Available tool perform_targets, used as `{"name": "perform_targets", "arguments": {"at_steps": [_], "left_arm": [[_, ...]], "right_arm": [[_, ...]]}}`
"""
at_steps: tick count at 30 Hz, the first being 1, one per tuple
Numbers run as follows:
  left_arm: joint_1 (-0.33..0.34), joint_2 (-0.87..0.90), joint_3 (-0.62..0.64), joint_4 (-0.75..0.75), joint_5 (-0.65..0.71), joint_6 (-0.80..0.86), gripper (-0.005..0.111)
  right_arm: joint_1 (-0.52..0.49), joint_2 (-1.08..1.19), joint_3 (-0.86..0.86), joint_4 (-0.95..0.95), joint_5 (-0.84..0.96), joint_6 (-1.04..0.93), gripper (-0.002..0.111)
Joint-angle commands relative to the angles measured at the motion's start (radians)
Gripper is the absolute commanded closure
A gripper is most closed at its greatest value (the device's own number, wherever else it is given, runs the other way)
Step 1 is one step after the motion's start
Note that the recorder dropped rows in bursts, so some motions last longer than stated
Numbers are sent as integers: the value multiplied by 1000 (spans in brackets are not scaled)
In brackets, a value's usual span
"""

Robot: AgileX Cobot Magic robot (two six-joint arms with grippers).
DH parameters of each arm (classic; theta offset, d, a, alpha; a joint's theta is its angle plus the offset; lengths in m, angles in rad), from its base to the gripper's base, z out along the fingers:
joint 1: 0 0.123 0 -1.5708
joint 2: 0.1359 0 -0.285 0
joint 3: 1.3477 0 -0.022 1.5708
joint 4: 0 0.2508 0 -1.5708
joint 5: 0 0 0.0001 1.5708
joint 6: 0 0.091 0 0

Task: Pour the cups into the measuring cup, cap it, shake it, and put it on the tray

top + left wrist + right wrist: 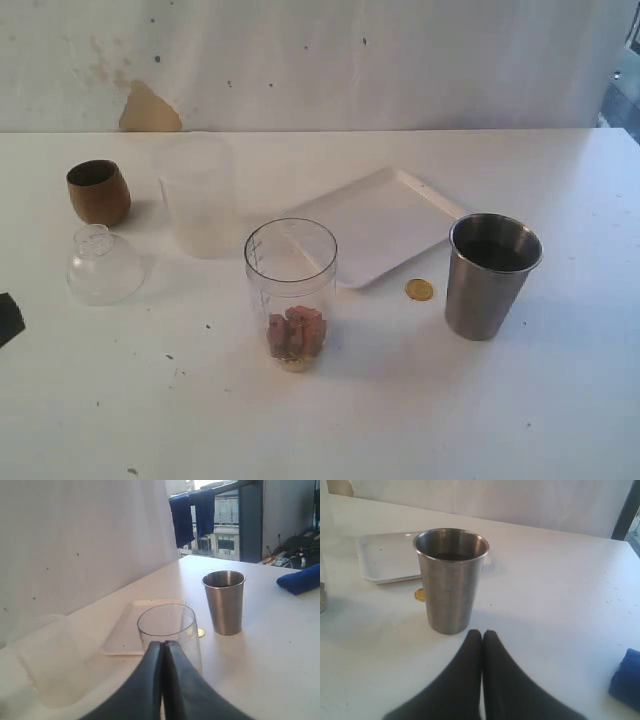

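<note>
Your left gripper (163, 646) is pinched right shut, finger against finger, and it has hold of nothing. It points at the measuring cup (170, 625), and the exterior view shows nothing touching that cup. Your right gripper (481, 634) is the same, closed tight and empty. It faces the steel tumbler (451, 580) with bare table between the two.

Now the containers, nearest first. The measuring cup (291, 290) stands upright and uncapped at the front middle of the table (450, 400). It has a small heap of pinkish-brown cubes (296, 332) in the bottom (with something yellowish under them, too small to name). To its right the steel tumbler (492, 277) stands upright; its inside looks dark and I can't tell what's in it. A gold coin (419, 290) lies between the tumbler and the tray (370, 225), just off the tray's near corner. The tray lies flat behind the measuring cup with nothing on it.

Over on the left, the clear dome lid (103, 268) rests on the table. Behind it the wooden cup (98, 192) stands slightly tilted, and a frosted cup (197, 200) stands beside that.

The table is white and speckled, and a stained pale wall (350, 60) runs along the back. A blue cloth (300, 578) lies at the far right, under a window (225, 530).
</note>
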Motion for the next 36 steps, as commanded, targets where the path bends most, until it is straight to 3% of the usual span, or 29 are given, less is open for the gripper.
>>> {"name": "perform_targets", "arguments": {"at_steps": [1, 2, 3, 6, 9, 12, 29, 30, 34, 36], "left_arm": [[175, -24, 6, -227, 27, 142, 107], [282, -50, 28, -261, 36, 138, 107], [324, -68, 46, -268, 36, 138, 107], [552, -187, 157, -278, 36, 138, 107], [663, -269, 210, -363, 36, 220, 107], [750, -351, 210, -398, 178, 267, 107], [772, -357, 210, -398, 161, 261, 107], [772, -357, 210, -398, 161, 261, 107], [772, -357, 210, -398, 161, 261, 107], [772, -357, 210, -398, 161, 261, 107]], "right_arm": [[-3, 0, -3, -5, -7, 6, 108], [-3, 0, -3, -5, -7, 6, 108], [-3, 0, -3, -5, -7, 6, 108], [-3, 0, -3, -5, -7, 6, 108], [-3, 0, -3, -5, -7, 6, 108], [-3, 0, -3, -5, -7, 6, 108], [-3, 0, -3, -40, -34, -10, 108], [-3, 0, -3, -32, -165, -3, 108], [-3, 0, -3, 189, -787, 354, 108], [-3, 0, -3, 194, -1044, 381, 108]]}}
